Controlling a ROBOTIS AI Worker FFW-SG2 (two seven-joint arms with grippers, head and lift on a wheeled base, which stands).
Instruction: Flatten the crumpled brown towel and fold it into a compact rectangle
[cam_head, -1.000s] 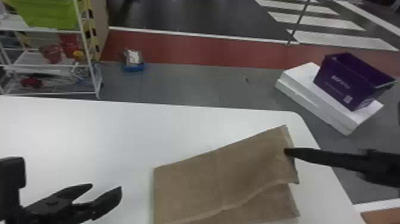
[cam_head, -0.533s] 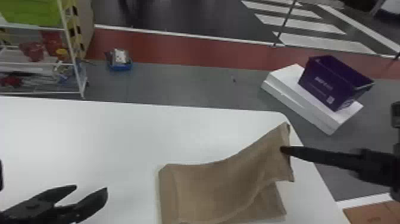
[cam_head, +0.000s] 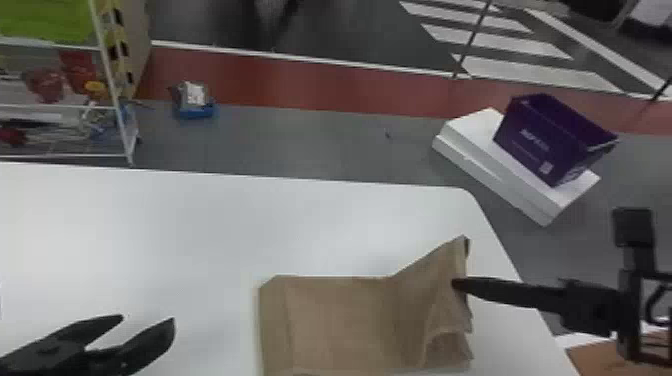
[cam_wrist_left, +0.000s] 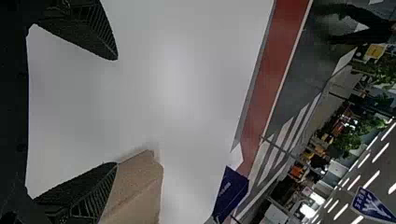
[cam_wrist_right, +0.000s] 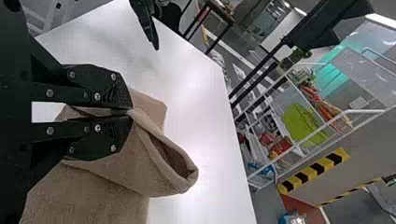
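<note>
The brown towel (cam_head: 345, 320) lies toward the table's right side in the head view, its left part flat and its right part lifted into a raised fold. At that raised edge is my right gripper (cam_head: 457, 284); in the right wrist view the right gripper (cam_wrist_right: 130, 112) is shut on the cloth, which loops out past the fingertips. My left gripper (cam_head: 150, 320) stands open to the left of the towel, apart from it. In the left wrist view the left gripper (cam_wrist_left: 116, 112) has its fingers wide apart, with the towel (cam_wrist_left: 137, 186) beyond one of them.
The white table (cam_head: 175, 225) ends at a rounded corner behind the towel. Past it on the floor, a purple box (cam_head: 550, 135) rests on white slabs (cam_head: 500, 175). A wire shelf (cam_head: 115, 110) stands at the back left.
The towel's right part has drawn in from a broad slanted flap to a narrower raised fold, with more of its left part flat. My right gripper still holds it. The head view has shifted slightly.
</note>
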